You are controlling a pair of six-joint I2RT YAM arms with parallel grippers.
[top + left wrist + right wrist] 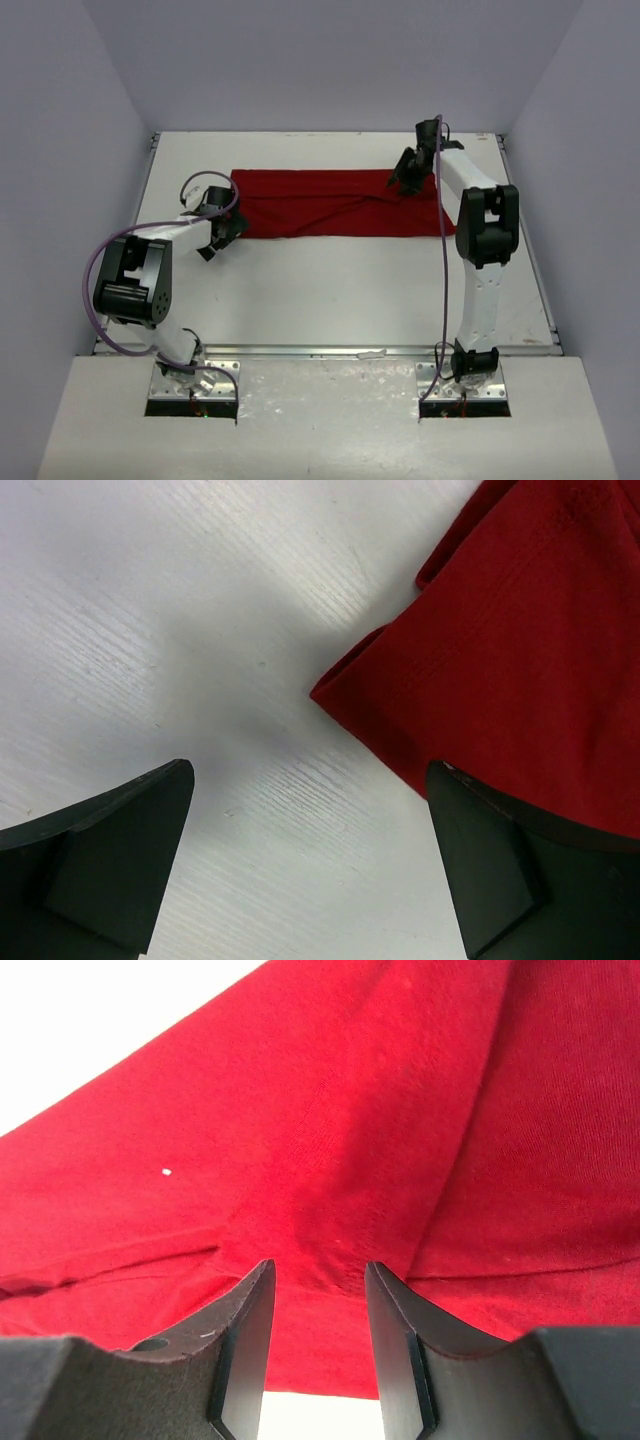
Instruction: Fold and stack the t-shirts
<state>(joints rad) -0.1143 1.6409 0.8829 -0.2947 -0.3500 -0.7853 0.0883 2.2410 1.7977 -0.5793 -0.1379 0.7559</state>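
The deep-red t-shirt (340, 203) lies as a long, wrinkled band across the far half of the table. My left gripper (216, 238) is wide open and empty at the shirt's near left corner. In the left wrist view that corner (335, 695) lies just ahead of the gripper (310, 772), and the right finger (500, 860) overlaps the shirt's edge. My right gripper (404, 181) is low over the right part of the shirt. In the right wrist view its jaws (318, 1270) stand a narrow gap apart, with the tips at a puckered fold of cloth (330, 1140).
The white table (330, 290) has a metal rail along its near edge. Grey walls close in the left, right and back sides. The right arm's upright link (480, 260) stands near the shirt's right end.
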